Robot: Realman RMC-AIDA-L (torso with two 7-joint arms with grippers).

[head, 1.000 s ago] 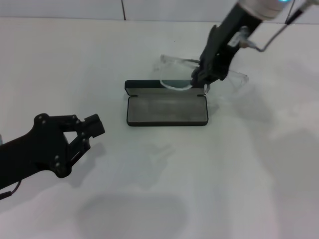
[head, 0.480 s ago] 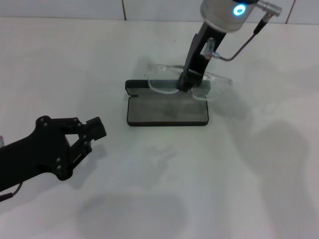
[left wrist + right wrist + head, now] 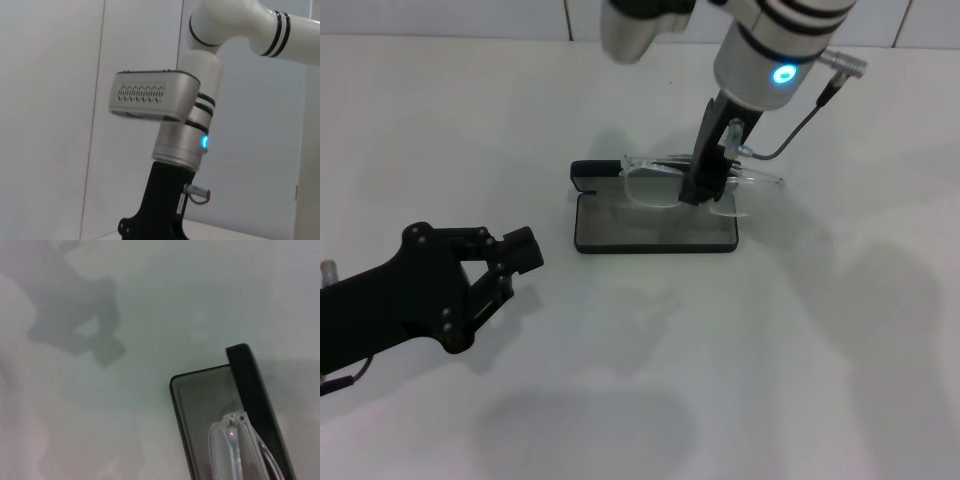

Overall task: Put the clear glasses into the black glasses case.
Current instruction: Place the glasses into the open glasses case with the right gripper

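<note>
Clear glasses (image 3: 672,186) clamped in right hand (image 3: 702,190), over open black glasses case (image 3: 655,222)

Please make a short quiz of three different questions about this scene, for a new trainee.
1. True or false: the black glasses case is closed.
2. Which hand holds the clear glasses? A) left hand B) right hand
3. Fill in: the glasses hang over the case's ____ edge, by the hinge.

Key: 1 false, it lies open with grey lining showing. 2 B; the left hand hovers aside well above the table. 3 far.
</note>
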